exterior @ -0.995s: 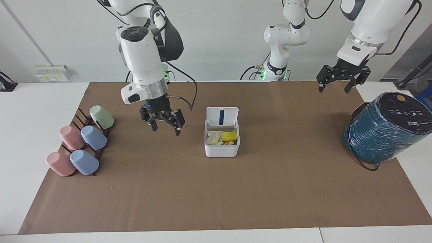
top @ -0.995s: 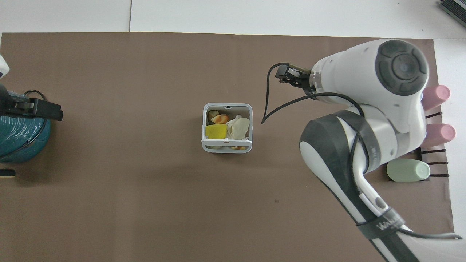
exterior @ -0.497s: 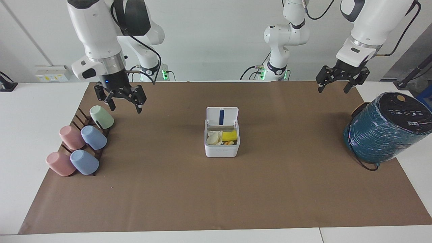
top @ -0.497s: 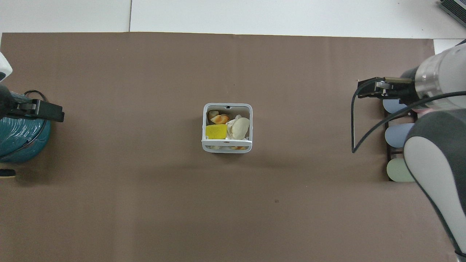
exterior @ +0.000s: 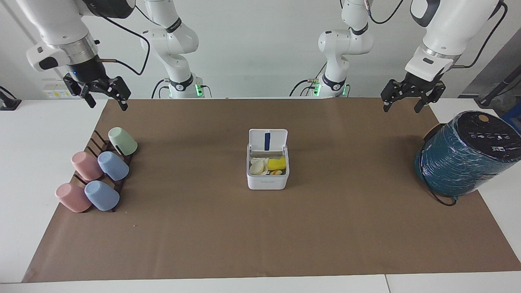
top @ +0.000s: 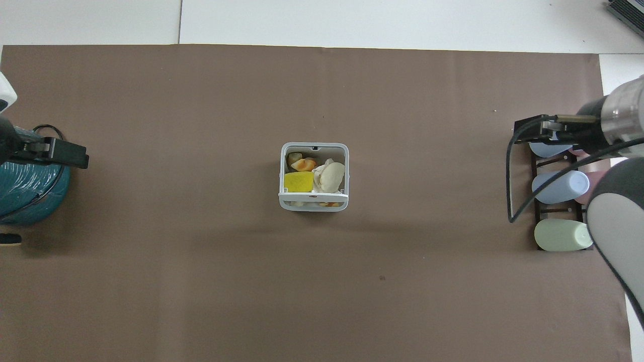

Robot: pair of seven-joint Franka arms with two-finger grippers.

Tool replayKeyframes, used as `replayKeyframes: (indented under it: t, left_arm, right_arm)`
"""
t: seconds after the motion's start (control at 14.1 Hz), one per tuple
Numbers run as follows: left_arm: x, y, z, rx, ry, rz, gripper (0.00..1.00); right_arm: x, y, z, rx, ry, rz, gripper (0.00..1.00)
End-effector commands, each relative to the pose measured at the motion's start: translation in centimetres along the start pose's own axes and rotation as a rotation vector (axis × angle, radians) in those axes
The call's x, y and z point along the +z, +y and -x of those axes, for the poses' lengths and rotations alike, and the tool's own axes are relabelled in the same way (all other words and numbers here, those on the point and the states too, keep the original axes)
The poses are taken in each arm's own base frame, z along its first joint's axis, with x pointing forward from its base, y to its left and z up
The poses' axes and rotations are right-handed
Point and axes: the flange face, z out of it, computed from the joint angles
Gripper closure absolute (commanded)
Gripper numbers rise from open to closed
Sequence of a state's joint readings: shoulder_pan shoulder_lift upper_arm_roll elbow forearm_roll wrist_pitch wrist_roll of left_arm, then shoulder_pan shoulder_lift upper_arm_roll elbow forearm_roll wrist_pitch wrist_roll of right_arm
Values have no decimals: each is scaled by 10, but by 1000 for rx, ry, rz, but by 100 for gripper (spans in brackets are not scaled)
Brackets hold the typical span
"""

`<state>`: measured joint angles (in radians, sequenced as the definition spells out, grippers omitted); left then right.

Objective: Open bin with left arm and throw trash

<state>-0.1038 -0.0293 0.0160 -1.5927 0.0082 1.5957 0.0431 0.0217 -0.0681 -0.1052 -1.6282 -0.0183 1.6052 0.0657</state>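
The white bin (exterior: 267, 184) stands in the middle of the brown mat with its hinged lid (exterior: 268, 140) raised upright. In it lie the trash scraps: pale cream peel pieces (exterior: 257, 167) and a bright yellow lump (exterior: 276, 163). The overhead view shows the bin (top: 313, 206) with the yellow lump (top: 297, 181) and cream pieces (top: 330, 174) inside. My right gripper (exterior: 106, 104) is open and empty, raised over the mat's corner by the cup rack. My left gripper (exterior: 402, 108) is open and empty, waiting in the air beside the teal cylinder.
Several pastel cups (exterior: 99, 171) lie on a dark rack at the right arm's end of the table. A big teal-wrapped cylinder (exterior: 464, 156) stands at the left arm's end. The brown mat (exterior: 260, 236) covers most of the table.
My right gripper has moved away from beside the bin, up and toward the right arm's end of the table, near the cup rack. The left arm, the bin and the trash have stayed put.
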Motion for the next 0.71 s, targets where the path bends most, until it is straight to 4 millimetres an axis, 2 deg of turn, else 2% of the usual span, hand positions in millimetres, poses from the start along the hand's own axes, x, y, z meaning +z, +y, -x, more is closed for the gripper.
replayKeyframes:
  t: [0.0,0.07,0.43,0.64]
  left_arm:
    - [0,-2,4,3,-11,-11,0]
    - [0,-2,4,3,-11,-11,0]
    - [2,-1,5,10,-16,-11,0]
    - [2,0,6,12,-13,-11,0]
  right_arm:
    - [4,-12,7,-32,-12,-9,0]
    - [4,-19,8,-43,-11,-6,0]
    - [-4,-23,11,-70,-68,19,0]
    - [-2,-25,11,-83,-72,5,0]
